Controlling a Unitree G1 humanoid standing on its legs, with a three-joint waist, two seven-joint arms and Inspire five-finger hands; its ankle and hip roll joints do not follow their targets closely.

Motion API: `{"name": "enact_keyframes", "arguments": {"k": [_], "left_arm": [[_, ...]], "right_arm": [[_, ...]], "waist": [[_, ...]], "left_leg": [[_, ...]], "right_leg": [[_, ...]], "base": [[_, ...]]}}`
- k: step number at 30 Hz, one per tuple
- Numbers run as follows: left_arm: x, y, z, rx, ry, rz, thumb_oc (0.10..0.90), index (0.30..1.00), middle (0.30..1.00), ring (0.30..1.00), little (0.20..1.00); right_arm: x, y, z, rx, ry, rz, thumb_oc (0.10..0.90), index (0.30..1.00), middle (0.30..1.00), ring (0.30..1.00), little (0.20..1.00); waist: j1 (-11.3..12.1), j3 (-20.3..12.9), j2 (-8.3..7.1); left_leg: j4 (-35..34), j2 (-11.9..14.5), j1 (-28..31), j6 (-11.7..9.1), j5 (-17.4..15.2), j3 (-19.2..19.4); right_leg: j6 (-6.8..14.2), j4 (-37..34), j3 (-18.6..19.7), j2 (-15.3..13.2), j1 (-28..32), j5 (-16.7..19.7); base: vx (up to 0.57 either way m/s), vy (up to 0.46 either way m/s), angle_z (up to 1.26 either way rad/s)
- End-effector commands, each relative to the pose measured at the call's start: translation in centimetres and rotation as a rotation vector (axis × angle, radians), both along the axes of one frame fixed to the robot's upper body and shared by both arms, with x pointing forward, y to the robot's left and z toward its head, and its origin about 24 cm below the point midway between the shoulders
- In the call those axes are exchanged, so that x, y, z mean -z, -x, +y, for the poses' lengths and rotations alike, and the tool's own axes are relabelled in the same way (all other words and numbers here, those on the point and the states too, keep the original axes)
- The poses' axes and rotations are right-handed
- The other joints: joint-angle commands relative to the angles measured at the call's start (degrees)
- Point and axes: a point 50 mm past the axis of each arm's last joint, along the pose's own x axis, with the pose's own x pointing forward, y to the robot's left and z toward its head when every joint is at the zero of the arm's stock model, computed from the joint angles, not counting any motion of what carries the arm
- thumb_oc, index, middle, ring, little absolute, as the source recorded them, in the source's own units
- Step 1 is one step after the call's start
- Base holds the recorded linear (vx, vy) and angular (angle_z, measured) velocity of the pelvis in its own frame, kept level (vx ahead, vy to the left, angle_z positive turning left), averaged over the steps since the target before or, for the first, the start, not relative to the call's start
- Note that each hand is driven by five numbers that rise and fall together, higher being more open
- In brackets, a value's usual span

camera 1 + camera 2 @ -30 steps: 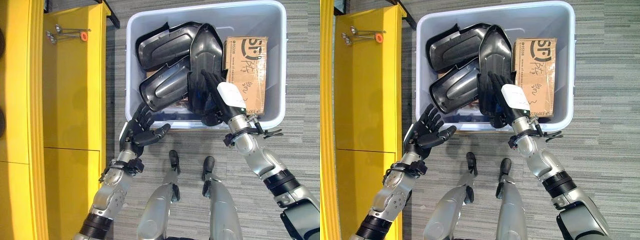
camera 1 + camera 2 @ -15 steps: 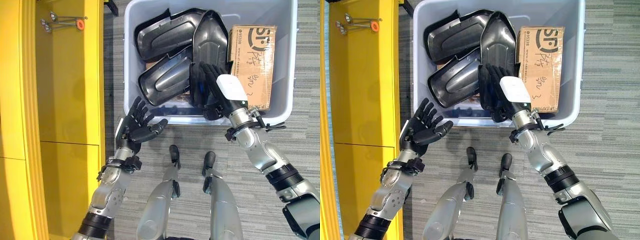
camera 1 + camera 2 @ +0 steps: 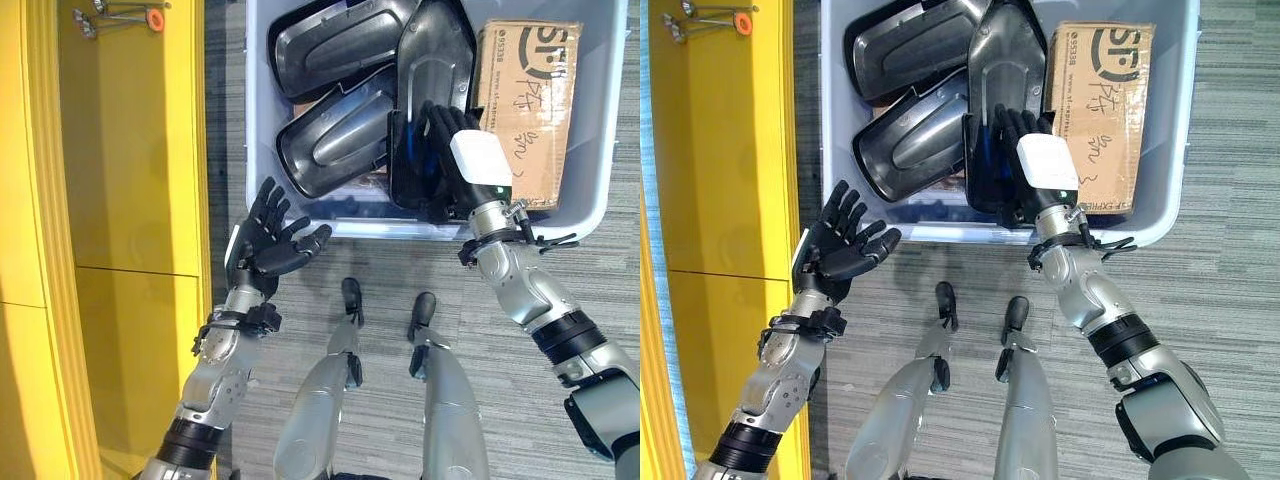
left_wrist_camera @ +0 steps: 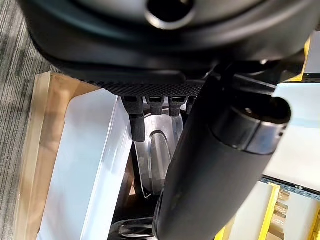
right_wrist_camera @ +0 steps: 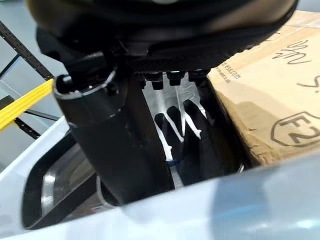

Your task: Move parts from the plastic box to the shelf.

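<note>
The pick-up step is judged not yet done. The right robot hand [image 3: 468, 165] is laid, fingers straight, on an upright black part [image 3: 432, 70] inside the plastic box [image 3: 262, 130]. The left robot hand [image 3: 268, 243] is held spread, empty, near the box's near-left corner. Next, a closed grasp and a lift toward the yellow shelf [image 3: 130, 150] at left are called for.

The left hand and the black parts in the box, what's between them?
The plastic box's near wall, seen in the left eye view. The left hand hovers open outside it; the nearest black part lies just inside.
</note>
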Motion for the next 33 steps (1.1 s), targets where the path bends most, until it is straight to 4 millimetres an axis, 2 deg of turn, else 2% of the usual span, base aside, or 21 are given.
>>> {"name": "enact_keyframes", "arguments": {"k": [1,13,24,27,28,30,33], "left_arm": [[-0.4,0.5,-1.3,0.062,0.012,-0.021,0.900,1.000,1.000,1.000,1.000],[-0.8,0.3,-1.8,0.070,0.034,-0.051,0.900,1.000,1.000,1.000,1.000],[-1.2,0.1,-1.7,0.082,0.040,-0.060,0.900,1.000,1.000,1.000,1.000],[-1.3,0.1,-1.7,0.091,0.038,-0.061,0.900,1.000,1.000,1.000,1.000],[-1.3,0.0,-1.7,0.091,0.037,-0.062,0.900,1.000,1.000,1.000,1.000],[-1.4,0.0,-1.7,0.092,0.037,-0.062,0.900,1.000,1.000,1.000,1.000],[-1.3,0.0,-1.6,0.087,0.039,-0.059,0.900,1.000,1.000,1.000,1.000]], "right_arm": [[-4.5,0.1,0.4,-0.006,0.105,-0.227,0.900,1.000,1.000,1.000,1.000],[-4.6,-0.4,-0.3,0.057,0.113,-0.256,0.900,1.000,1.000,1.000,1.000],[-4.8,-0.8,-0.6,0.079,0.124,-0.248,0.900,1.000,1.000,1.000,1.000],[-6.0,-0.9,-0.9,0.106,0.100,-0.291,0.900,1.000,1.000,1.000,1.000],[-7.3,-0.9,-1.2,0.126,0.079,-0.338,0.900,1.000,1.000,1.000,1.000],[-8.0,-0.9,-1.3,0.136,0.055,-0.353,0.900,1.000,1.000,1.000,1.000],[-10.7,-0.8,-2.0,0.177,0.025,-0.418,0.900,1.000,1.000,1.000,1.000]], "waist": [[-1.6,-0.4,1.62],[-1.6,-0.4,2.48],[-1.3,-0.4,2.94],[-1.0,-0.4,2.86],[-0.8,-0.4,2.76],[-0.7,-0.4,2.73],[-0.3,-0.4,2.62]], "left_leg": [[5.1,-2.3,-0.4,-4.2,-6.5,-1.7],[3.8,-2.2,-3.5,-4.5,-5.1,-1.1],[3.9,-2.4,-2.7,-4.6,-5.1,-1.1],[4.1,-2.4,-2.0,-4.5,-5.2,-1.4],[4.0,-2.4,-1.6,-4.6,-5.2,-1.6],[3.9,-2.4,-1.3,-4.6,-5.2,-1.8],[4.1,-2.5,-0.7,-4.5,-5.4,-2.4]], "right_leg": [[4.8,-13.0,1.5,0.3,2.4,8.2],[5.2,-14.0,2.1,0.4,-1.0,9.6],[5.4,-14.1,1.9,-0.1,-0.1,9.7],[5.3,-13.8,1.8,0.0,0.6,9.5],[5.2,-13.7,1.7,0.0,1.1,9.3],[5.2,-13.7,1.6,0.1,1.4,9.2],[5.0,-13.0,1.4,0.2,2.0,8.6]], "base": [[-0.05,0.033,0.02],[-0.02,0.011,0.00],[0.00,0.000,0.00],[0.00,0.000,0.00],[0.00,0.000,0.00],[0.00,0.000,0.00],[0.00,0.000,0.00]]}}
